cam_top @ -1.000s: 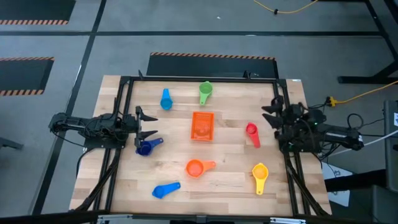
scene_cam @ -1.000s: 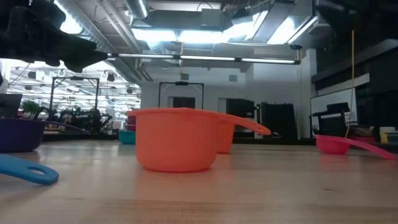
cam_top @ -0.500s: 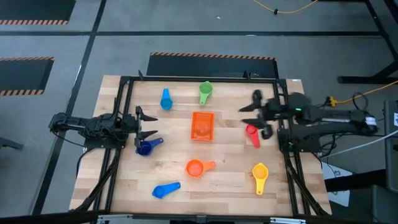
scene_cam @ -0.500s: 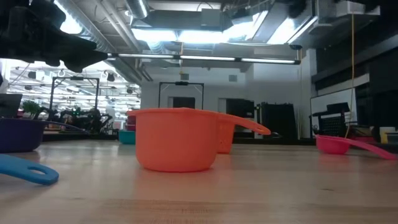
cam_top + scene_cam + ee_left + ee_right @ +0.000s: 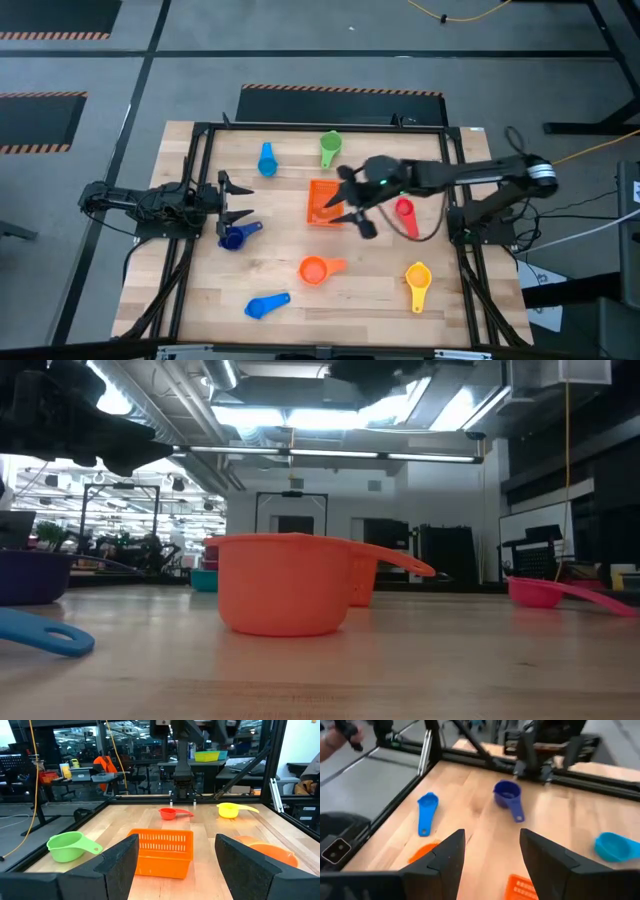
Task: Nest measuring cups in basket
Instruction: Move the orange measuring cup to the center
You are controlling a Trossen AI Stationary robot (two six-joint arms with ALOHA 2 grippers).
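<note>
The orange mesh basket point(image 5: 322, 203) stands mid-table. Around it lie seven cups: light blue point(image 5: 266, 160), green point(image 5: 330, 148), red point(image 5: 405, 214), dark blue point(image 5: 234, 237), orange point(image 5: 316, 269), yellow point(image 5: 418, 280) and blue point(image 5: 267, 305). My right gripper point(image 5: 342, 204) is open and hangs above the table at the basket's right side, fingers pointing toward the table's left. In its wrist view the open right gripper point(image 5: 490, 845) faces the dark blue cup point(image 5: 509, 796) and the blue cup point(image 5: 426, 810). My left gripper point(image 5: 246, 201) waits open at the table's left, facing the basket point(image 5: 162, 851).
Black frame rails point(image 5: 320, 127) run along the table's edges. In the low view the orange cup point(image 5: 285, 595) stands in the middle, the red cup point(image 5: 545, 592) to its right and the dark blue cup point(image 5: 28, 576) at the left. Bare wood lies between the cups.
My right arm has swung from the table's right edge toward the left, passing over the red cup, and now reaches out to the basket's right side. The left arm and all the cups have stayed where they were.
</note>
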